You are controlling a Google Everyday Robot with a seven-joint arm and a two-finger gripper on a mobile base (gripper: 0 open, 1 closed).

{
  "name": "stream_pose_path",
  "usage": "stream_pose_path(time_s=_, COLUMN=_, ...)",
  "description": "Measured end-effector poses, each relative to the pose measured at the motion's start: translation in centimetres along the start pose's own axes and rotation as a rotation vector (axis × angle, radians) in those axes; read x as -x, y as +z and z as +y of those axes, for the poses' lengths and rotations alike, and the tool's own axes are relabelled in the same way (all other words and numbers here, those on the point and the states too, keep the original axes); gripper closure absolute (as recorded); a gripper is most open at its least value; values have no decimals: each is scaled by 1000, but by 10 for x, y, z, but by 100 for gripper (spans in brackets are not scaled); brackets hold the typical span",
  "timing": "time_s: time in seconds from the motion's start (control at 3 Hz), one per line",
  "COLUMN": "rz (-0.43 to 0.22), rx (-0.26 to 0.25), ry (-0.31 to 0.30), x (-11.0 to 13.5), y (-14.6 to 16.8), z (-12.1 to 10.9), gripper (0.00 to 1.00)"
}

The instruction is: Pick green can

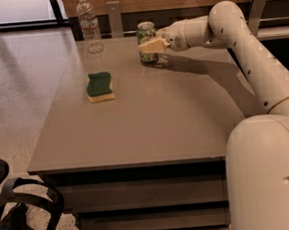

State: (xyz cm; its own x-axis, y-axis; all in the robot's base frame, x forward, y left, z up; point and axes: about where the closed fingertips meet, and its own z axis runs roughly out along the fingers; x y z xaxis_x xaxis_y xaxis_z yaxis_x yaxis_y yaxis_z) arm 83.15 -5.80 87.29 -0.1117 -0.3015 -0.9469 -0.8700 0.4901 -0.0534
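The green can [146, 37], with white mottling and a silver top, stands upright at the far middle of the grey table [149, 116]. My gripper [151, 45] reaches in from the right at the can's mid-height. One pale finger [154, 45] lies across the can's front and the other is hidden behind it. The gripper is shut on the can. The can's base is at the table surface or just above it; I cannot tell which.
A clear plastic water bottle [89, 24] stands at the far left of the table. A green-and-yellow sponge [100, 86] lies left of centre. My white arm [249, 54] spans the right side. A black bag [22, 216] lies on the floor at front left.
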Motion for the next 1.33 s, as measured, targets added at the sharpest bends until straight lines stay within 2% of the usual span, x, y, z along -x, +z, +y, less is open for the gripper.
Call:
stream_pose_path(time_s=0.33, rz=42, rx=-28, ry=-56, x=30, y=-18, z=-1, gripper=100)
stream_pose_path(time_s=0.67, rz=39, rx=-58, ry=-122, x=59, y=-37, z=-1, gripper=100)
stream_pose_path(time_s=1.33, rz=-7, rx=-88, ry=-263, x=109, y=-70, z=16, gripper=100)
